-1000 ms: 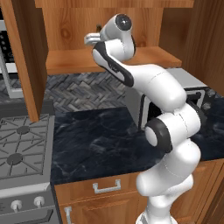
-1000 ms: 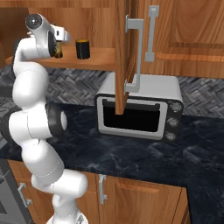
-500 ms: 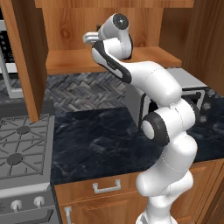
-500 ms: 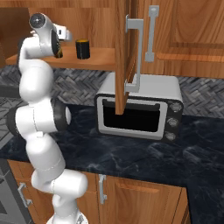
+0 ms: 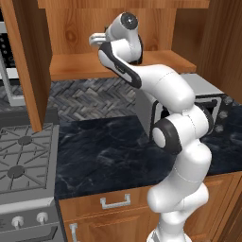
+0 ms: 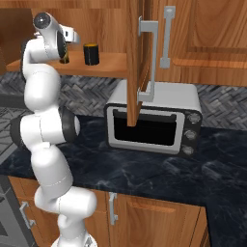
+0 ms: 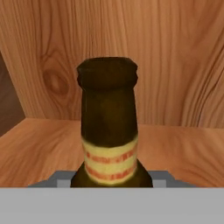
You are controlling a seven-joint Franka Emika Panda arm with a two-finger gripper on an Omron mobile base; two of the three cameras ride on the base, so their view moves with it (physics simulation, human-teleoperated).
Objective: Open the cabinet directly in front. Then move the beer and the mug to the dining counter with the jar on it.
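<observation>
beer [image 7: 108, 127]: stands upright on the cabinet shelf, its neck and pale label band filling the middle of the hand view, close before the hand; the wooden back wall of the cabinet is behind it.
mug [image 6: 90, 54]: on the same shelf, just beside the beer on the side toward the open door, apart from it; black, upright.
cabinet shelf [image 5: 75, 66]: bare wood around the beer; both task things sit on it, above the counter.
cabinet [image 6: 133, 62]: doors stand open; one door hangs edge-on with its long silver handle in front of the microwave.
gripper [image 5: 100, 39]: reaches into the cabinet at the height of the beer's neck, the arm bent up over the counter.
fingers: whether they are spread or already pinching the beer cannot be told; the tips are hidden low in the hand view behind the bottle.
microwave [image 6: 159, 118]: on the counter below the cabinet, to the mug's far side from the beer.
counter [image 5: 104, 151]: dark marbled top below the cabinet shelf; a stove [image 5: 21, 163] adjoins it.
step in hand: cabinet is open, so the beer pick-up appears to be under way.
next move: likely a firm pinch on the beer's neck, then a straight lift clear of the shelf without knocking the mug, before carrying it away to the dining counter.
</observation>
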